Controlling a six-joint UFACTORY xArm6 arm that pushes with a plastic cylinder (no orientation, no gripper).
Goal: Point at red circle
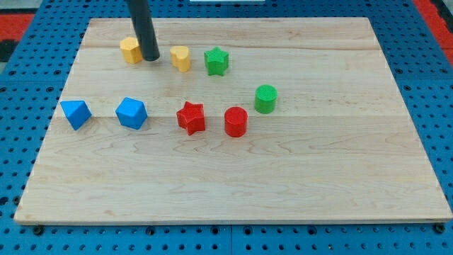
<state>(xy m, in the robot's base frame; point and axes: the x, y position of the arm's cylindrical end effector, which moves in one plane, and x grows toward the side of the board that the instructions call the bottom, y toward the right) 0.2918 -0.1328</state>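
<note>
The red circle (236, 121) is a short red cylinder near the middle of the wooden board (297, 177). A red star (191, 117) sits just to its left and a green cylinder (265, 98) just up and to its right. My tip (150, 59) is at the view's top left, touching or nearly touching the right side of a yellow block (131, 50). The tip is far from the red circle, up and to its left.
A second yellow block (181, 58) and a green star (216, 61) lie right of my tip. Two blue blocks (76, 113) (132, 112) sit at the view's left. Blue pegboard (21, 127) surrounds the board.
</note>
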